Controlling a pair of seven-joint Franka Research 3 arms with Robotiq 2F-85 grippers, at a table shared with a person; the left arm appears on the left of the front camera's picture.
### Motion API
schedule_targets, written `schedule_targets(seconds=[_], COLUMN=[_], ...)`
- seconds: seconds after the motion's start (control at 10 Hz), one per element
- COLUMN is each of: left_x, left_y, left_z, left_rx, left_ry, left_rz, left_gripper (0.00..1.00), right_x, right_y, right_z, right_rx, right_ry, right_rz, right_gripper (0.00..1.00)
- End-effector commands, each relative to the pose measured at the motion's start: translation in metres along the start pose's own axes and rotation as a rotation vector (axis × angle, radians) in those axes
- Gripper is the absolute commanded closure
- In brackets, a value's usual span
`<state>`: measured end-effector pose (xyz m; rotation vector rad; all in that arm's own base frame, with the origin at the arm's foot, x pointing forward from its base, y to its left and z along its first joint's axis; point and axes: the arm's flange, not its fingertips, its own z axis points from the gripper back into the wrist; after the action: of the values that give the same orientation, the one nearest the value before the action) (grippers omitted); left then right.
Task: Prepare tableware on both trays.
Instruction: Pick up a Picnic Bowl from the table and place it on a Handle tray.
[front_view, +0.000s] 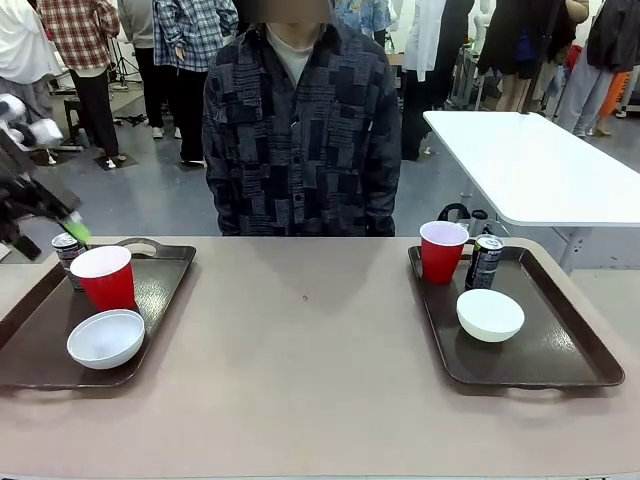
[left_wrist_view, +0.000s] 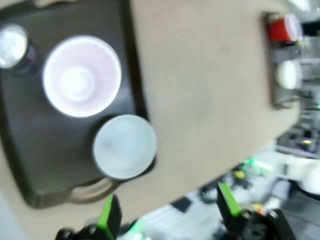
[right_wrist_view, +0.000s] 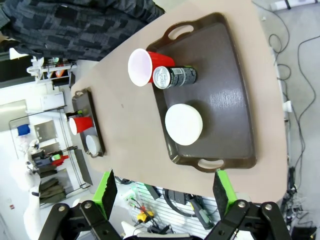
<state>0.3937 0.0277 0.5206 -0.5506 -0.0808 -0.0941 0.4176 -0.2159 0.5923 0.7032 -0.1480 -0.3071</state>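
Observation:
The left tray (front_view: 160, 290) holds a red cup (front_view: 103, 277), a white bowl (front_view: 106, 338) and a dark can (front_view: 67, 250). On the right tray (front_view: 560, 340) stand another red cup (front_view: 442, 250), a can (front_view: 485, 262) and a bowl (front_view: 490, 314). My left gripper (front_view: 72, 227) is moving fast, high up by the left tray's near side. Its blurred wrist view shows it open (left_wrist_view: 167, 210), looking down on cup (left_wrist_view: 81, 75), bowl (left_wrist_view: 125, 146) and can (left_wrist_view: 12, 45). My right gripper (right_wrist_view: 162, 190) is open high up, short of the right tray (right_wrist_view: 235, 100), with nothing between its fingers.
A person (front_view: 300, 120) stands at the table's far edge, between the trays. The tan tabletop (front_view: 305, 350) stretches bare between the two trays. A white table (front_view: 540, 165) stands behind on the right. Other people stand farther back.

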Motion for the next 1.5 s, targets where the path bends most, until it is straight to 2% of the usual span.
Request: schedule_targets(seconds=[0.0, 0.2, 0.6, 0.7, 0.9, 1.0, 1.3, 1.4], left_x=[0.014, -0.001, -0.07, -0.076, -0.073, -0.066, -0.062, -0.063], left_y=[0.032, 0.079, 0.138, 0.149, 0.157, 0.159, 0.158, 0.16], left_z=[0.044, 0.081, 0.117, 0.123, 0.13, 0.133, 0.133, 0.128], left_rx=[-0.271, -0.441, -0.536, -0.548, -0.544, -0.517, -0.437, -0.503], left_ry=[-0.038, -0.174, -0.357, -0.37, -0.31, -0.262, -0.211, -0.277], left_rz=[0.046, 0.069, 0.148, 0.18, 0.224, 0.245, 0.279, 0.25], left_gripper=[0.0, 0.0, 0.0, 0.0, 0.0, 0.0, 0.0, 0.0], right_x=[0.001, 0.001, 0.001, 0.001, 0.001, 0.001, 0.001, 0.001], right_y=[0.001, 0.001, 0.001, 0.001, 0.001, 0.001, 0.001, 0.001], right_z=[-0.001, -0.001, -0.001, -0.001, -0.001, -0.001, -0.001, -0.001], right_rx=[-0.002, -0.002, -0.002, -0.002, -0.002, -0.002, -0.002, -0.002], right_ry=[-0.011, -0.011, -0.011, -0.011, -0.011, -0.011, -0.011, -0.011], right_rz=[0.001, 0.001, 0.001, 0.001, 0.001, 0.001, 0.001, 0.001], right_gripper=[0.0, 0.0, 0.0, 0.0, 0.0, 0.0, 0.0, 0.0])
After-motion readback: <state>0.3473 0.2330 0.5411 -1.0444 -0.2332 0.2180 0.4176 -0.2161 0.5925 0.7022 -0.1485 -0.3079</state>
